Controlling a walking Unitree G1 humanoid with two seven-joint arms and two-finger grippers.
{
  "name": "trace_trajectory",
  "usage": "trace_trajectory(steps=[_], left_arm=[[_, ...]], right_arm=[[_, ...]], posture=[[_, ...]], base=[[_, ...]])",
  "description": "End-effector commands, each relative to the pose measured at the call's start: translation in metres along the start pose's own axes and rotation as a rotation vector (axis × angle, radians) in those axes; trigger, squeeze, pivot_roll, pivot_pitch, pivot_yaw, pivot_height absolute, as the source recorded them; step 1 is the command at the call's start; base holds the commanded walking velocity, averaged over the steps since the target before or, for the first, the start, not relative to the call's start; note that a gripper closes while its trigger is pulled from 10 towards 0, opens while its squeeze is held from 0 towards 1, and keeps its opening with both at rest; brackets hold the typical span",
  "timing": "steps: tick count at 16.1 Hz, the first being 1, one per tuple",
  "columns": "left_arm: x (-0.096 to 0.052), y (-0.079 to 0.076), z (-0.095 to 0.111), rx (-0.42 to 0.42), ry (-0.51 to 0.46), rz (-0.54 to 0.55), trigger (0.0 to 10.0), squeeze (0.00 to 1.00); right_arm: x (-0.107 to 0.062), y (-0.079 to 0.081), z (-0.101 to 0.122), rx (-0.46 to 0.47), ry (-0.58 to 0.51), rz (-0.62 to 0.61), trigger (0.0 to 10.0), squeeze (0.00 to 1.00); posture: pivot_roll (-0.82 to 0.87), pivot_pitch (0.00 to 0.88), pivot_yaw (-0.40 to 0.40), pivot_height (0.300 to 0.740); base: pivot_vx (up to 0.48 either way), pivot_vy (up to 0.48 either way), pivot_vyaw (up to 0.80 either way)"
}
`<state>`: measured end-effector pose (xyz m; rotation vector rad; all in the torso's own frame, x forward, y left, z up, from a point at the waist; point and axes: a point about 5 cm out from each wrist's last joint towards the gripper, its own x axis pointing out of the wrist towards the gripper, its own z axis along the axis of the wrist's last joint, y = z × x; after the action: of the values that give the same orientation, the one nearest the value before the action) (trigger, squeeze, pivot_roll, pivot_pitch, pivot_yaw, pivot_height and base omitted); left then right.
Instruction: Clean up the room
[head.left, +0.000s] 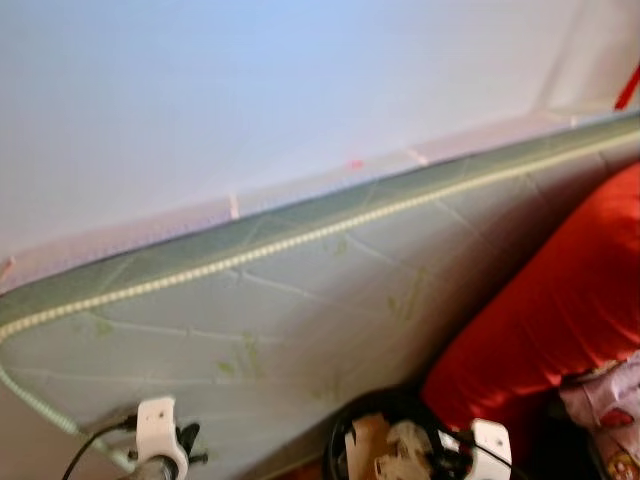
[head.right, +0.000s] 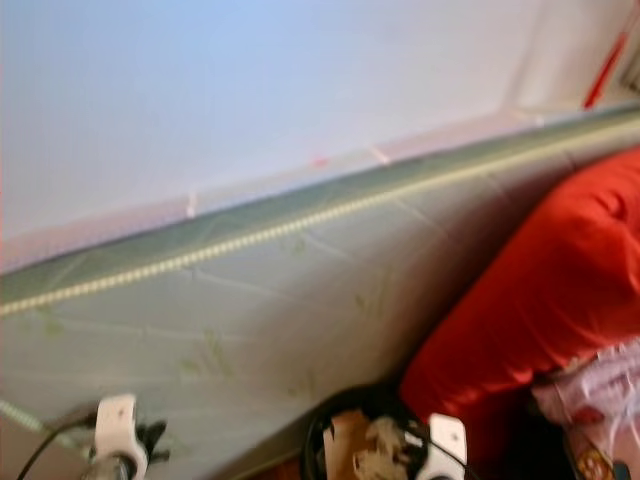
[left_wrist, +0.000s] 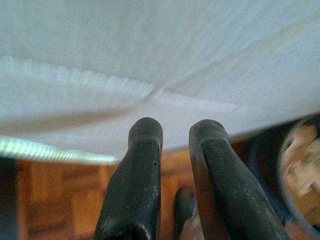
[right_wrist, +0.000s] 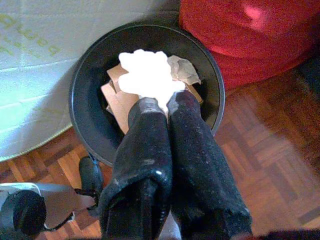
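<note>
A black round bin (right_wrist: 80, 95) stands on the parquet floor between a leaning mattress and a red cushion. Brown cardboard pieces (right_wrist: 116, 100) and a grey crumpled scrap lie inside it. My right gripper (right_wrist: 165, 102) hangs directly over the bin, shut on a white crumpled wad of paper (right_wrist: 147, 75) at its fingertips. My left gripper (left_wrist: 175, 131) is beside the bin, close to the mattress face, its fingers slightly apart with nothing between them. In the left eye view the bin (head.left: 345, 430) sits at the bottom centre between my two wrists.
A pale quilted mattress (head.left: 300, 300) with green trim leans against the white wall (head.left: 250, 90). A big red cushion (head.left: 560, 310) lies right of the bin, with patterned fabric (head.left: 610, 400) by it. Wooden parquet (right_wrist: 260, 155) surrounds the bin.
</note>
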<state>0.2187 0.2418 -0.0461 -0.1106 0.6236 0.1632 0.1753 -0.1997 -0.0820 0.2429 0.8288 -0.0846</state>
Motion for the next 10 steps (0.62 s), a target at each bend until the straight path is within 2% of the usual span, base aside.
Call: trace_trajectory(steps=[1,2,3,4,5,7,10], left_arm=[[0.002,-0.001,0.009,-0.012,-0.049,-0.007,10.0,0.00],[0.005,-0.009,0.023,-0.004,-0.133,-0.034,10.0,0.00],[0.006,-0.021,0.036,-0.005,-0.216,-0.060,10.0,0.00],[0.006,-0.026,0.039,-0.013,-0.250,-0.067,10.0,0.00],[0.004,-0.031,0.038,-0.024,-0.272,-0.070,10.0,0.00],[-0.006,-0.032,0.026,-0.034,-0.306,-0.064,10.0,0.00],[-0.018,-0.031,0.013,-0.041,-0.313,-0.055,10.0,0.00]], right_arm=[[-0.001,-0.002,0.000,0.006,-0.019,0.005,10.0,0.00],[-0.001,-0.002,0.003,-0.022,-0.039,0.028,10.0,0.00],[0.008,0.016,0.030,-0.043,-0.133,0.062,10.0,0.00],[0.016,0.041,0.065,-0.047,-0.241,0.095,10.0,0.00],[0.018,0.049,0.079,-0.046,-0.297,0.108,10.0,0.00],[0.017,0.057,0.098,-0.040,-0.384,0.146,10.0,0.00],[0.018,0.060,0.100,-0.064,-0.376,0.169,10.0,0.00]], posture=[[0.06,0.079,0.029,0.722],[0.07,0.124,0.028,0.722],[0.07,0.153,0.025,0.722],[0.08,0.165,0.023,0.722],[0.08,0.182,0.020,0.722],[0.08,0.192,0.015,0.722],[0.09,0.192,0.013,0.722]], base=[[0.000,0.000,0.00],[0.000,0.000,0.00],[0.000,0.000,0.00],[0.000,0.000,0.00],[0.000,0.000,0.00],[0.000,0.000,0.00],[0.000,0.000,0.00]])
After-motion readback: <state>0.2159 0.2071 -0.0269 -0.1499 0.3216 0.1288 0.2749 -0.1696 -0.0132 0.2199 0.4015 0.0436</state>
